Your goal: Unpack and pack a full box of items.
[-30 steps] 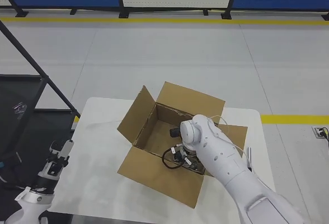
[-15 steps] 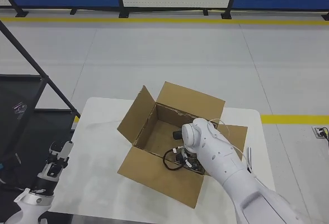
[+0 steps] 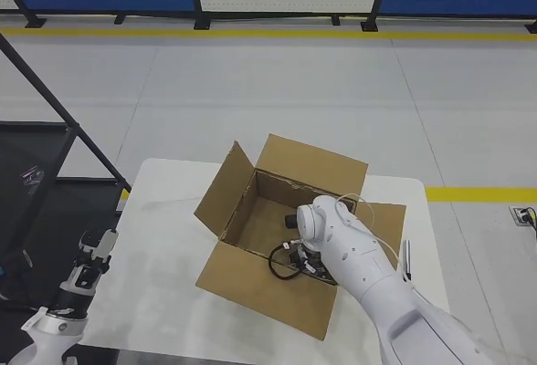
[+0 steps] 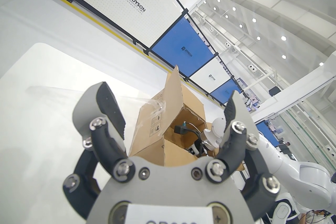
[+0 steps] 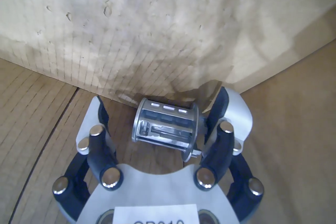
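An open cardboard box (image 3: 250, 287) stands in the middle of the white table (image 3: 159, 274). My right arm (image 3: 351, 251) reaches down into it, wrist near the box's near wall. In the right wrist view, my right gripper (image 5: 160, 104) is open and straddles a silver slotted metal cylinder (image 5: 165, 125) lying on the box floor (image 5: 39, 104) against a wall (image 5: 131, 12). One finger (image 5: 218, 109) sits close to the cylinder's end. My left gripper (image 3: 95, 245) hangs open and empty off the table's left edge, and its own view faces the box (image 4: 155, 130).
The box's flaps (image 3: 223, 187) stand open on all sides. A black cable loop (image 3: 278, 263) hangs by the right wrist inside the box. A dark frame and rack (image 3: 31, 173) stand left of the table. Bare tabletop lies left of the box.
My right wrist has sunk a little toward the box's near wall, nudging the box slightly. My left gripper has drifted slightly toward the near side.
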`<state>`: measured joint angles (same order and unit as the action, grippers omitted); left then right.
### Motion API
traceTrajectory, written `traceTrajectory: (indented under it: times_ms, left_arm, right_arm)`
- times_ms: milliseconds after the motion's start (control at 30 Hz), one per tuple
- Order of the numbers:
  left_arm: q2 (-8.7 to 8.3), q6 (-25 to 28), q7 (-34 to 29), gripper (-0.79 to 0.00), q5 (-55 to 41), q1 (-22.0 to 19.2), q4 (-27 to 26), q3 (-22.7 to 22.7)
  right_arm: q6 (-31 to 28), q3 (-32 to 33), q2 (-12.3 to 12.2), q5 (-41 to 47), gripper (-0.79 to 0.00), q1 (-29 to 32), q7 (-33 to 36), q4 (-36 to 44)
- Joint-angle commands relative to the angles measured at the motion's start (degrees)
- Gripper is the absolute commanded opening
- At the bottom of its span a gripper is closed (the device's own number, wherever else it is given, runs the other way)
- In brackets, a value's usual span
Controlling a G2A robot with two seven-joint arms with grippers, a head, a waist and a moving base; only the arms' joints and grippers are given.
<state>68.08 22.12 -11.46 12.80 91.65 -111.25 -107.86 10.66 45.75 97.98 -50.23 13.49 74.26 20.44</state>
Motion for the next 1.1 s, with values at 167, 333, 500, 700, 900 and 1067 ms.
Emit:
traceTrajectory:
  times_ms: [167,333,500,700,900,1067]
  left_arm:
    - [0.0,-0.1,0.1,0.0,0.3,-0.1,-0.2,0.2]
    - [0.02,-0.4,0.3,0.0,0.7,0.0,-0.5,0.5]
    - [0.05,-0.6,0.5,0.0,1.1,0.1,-0.7,0.8]
    - [0.09,-0.8,0.9,0.0,1.6,0.1,-0.8,1.4]
    - [0.11,-0.8,1.0,0.0,1.9,-0.1,-0.7,1.7]
    - [0.1,-1.1,1.0,0.0,2.0,-0.5,-0.2,1.9]
  right_arm:
    - [0.8,1.1,-0.5,-0.1,-0.785,-0.4,-4.8,2.2]
    - [1.3,3.2,-2.2,-0.8,-0.785,1.0,-8.6,7.8]
    - [3.0,6.6,-5.3,-4.1,-0.785,5.9,-9.4,18.8]
    - [1.7,11.7,-9.2,-9.6,-0.785,15.1,-3.5,36.4]
    - [-3.2,16.1,-11.4,-10.3,-0.292,21.0,0.2,46.8]
    - [-3.3,15.1,-11.1,-9.2,0.0,19.9,1.2,46.0]
